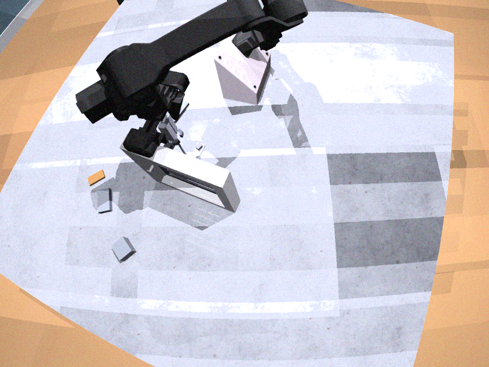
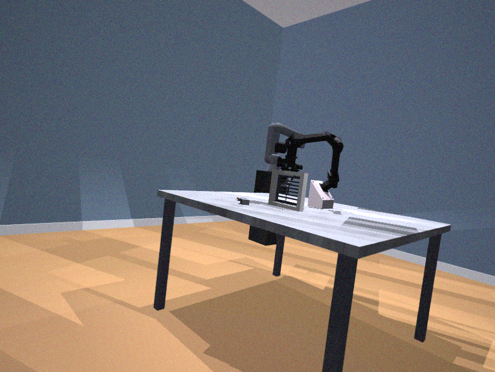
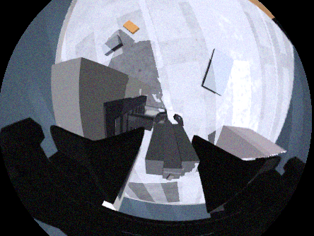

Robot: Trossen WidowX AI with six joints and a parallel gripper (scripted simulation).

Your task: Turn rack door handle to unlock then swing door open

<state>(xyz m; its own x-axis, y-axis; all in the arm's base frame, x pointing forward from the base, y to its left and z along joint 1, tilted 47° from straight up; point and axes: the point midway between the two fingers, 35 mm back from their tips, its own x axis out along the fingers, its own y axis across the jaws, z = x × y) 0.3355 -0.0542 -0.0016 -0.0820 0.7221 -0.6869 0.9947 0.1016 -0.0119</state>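
Note:
The grey rack frame (image 1: 192, 166) (image 2: 303, 192) (image 3: 97, 95) stands upright on the table. Its dark slatted door panel (image 3: 124, 114) appears roughly in line with the frame; its exact angle is hard to tell. The dark grey upright handle (image 1: 169, 128) (image 3: 172, 148) stands on the arm's side of the frame. In the wrist view my gripper (image 3: 168, 135) is open around the handle, one black finger on each side, with a gap beside each. The handle's lower end shows small dark knobs. In the top view the arm hides part of the frame's top left end and most of the fingers.
A pinkish wedge block (image 1: 240, 75) (image 2: 316, 196) (image 3: 245, 141) stands close under the arm. A thin pale slab (image 3: 218, 72) lies near the handle. An orange block (image 1: 96, 177) (image 3: 131, 27), a pale block (image 1: 103, 200) (image 3: 113, 42) and a grey block (image 1: 124, 248) lie beyond the frame's left end.

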